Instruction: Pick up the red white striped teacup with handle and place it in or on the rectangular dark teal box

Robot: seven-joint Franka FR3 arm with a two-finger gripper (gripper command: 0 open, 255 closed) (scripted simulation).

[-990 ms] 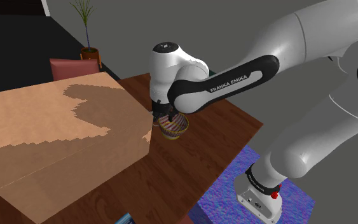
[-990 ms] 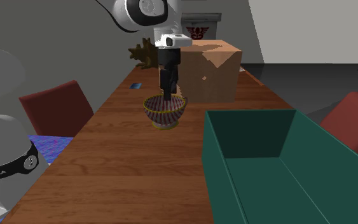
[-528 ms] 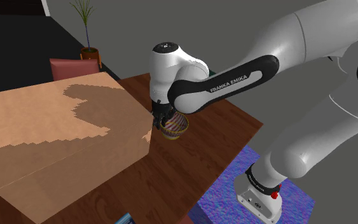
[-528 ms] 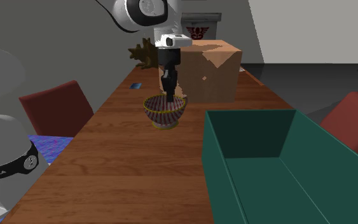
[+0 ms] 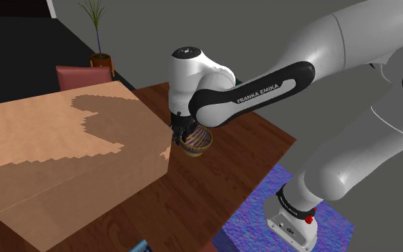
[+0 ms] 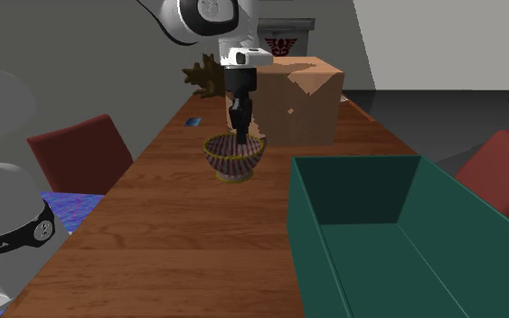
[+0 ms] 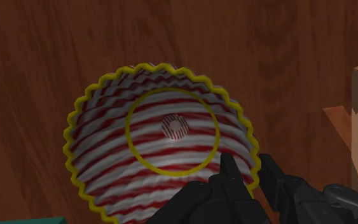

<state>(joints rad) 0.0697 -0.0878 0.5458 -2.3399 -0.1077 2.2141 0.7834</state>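
teacup point(image 7: 147, 167) rim in pinch of gripper point(image 7: 247, 168)

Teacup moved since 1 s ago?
No. The teacup sits at the same spot in front of the cardboard box in the second exterior view.

the arm point(image 5: 264, 89) hides little of the cup point(image 5: 198, 141), the teal box point(image 6: 352, 190) runs off the bottom edge, and a small blue thing point(image 6: 193, 121) beyond is too tiny to name.
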